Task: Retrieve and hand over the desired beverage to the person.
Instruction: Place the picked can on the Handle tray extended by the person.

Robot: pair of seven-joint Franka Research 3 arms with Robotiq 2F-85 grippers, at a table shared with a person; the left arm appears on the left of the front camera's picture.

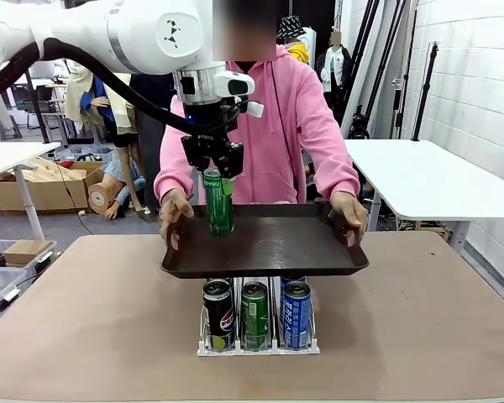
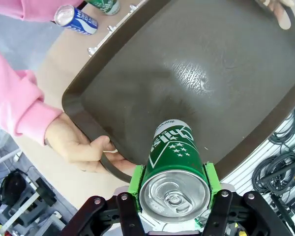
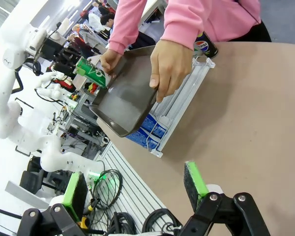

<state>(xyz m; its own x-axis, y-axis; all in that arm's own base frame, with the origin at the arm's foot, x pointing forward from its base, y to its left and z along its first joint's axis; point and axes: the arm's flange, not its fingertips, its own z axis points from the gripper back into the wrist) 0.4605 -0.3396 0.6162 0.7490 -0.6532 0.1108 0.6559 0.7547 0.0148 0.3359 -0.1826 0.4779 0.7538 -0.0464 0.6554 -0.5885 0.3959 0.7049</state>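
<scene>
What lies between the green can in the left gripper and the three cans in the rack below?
The dark tray, which the person holds by both ends, separates the green can from the rack; the front view shows this.

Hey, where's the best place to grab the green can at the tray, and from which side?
Its upper side wall, from straight above, squeezing opposite sides: the green can stands upright, round, with its top clear. The left hand grips it that way.
</scene>
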